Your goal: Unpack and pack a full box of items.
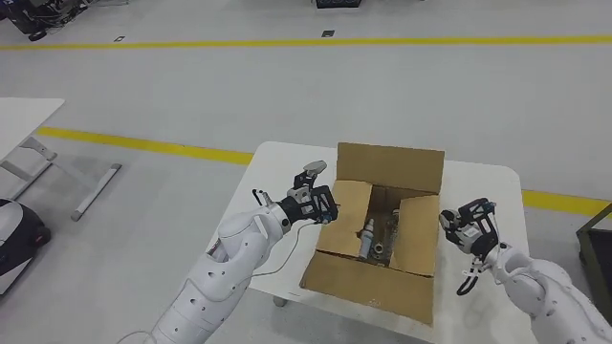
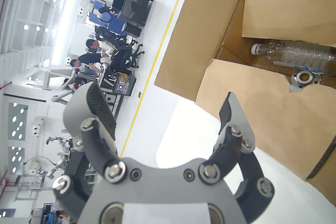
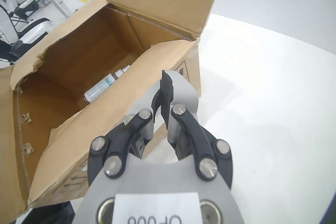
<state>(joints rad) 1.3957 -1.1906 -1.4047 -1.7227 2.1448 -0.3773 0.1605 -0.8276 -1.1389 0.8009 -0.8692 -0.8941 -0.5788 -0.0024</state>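
The left gripper (image 2: 160,101) hangs with its two ribbed fingers spread wide and nothing between them. Just ahead of its fingertips is an inward-leaning side flap of an open cardboard box (image 2: 252,114), which stands on a white table (image 2: 183,146). Past that flap, down inside the box, a clear plastic bottle (image 2: 294,53) with a white cap lies on its side. A round metal flange (image 2: 305,78) rests just beside it, on the side nearer the gripper.

The right gripper (image 3: 165,83) has its fingers pressed together and holds nothing. It sits at the opposite side of the box, just outside the wall. From there the bottle (image 3: 103,86) lies beyond and below the box rim, on the box floor.

From above, the two grippers (image 1: 323,196) (image 1: 473,220) flank the box (image 1: 368,277), one at each side, with its front and back flaps open and its two side flaps leaning inward over the opening.

Judging by this, the box is opened but unpacking has barely begun. The bottle and flange are not yet lifted out, and the repacking is also left to do.
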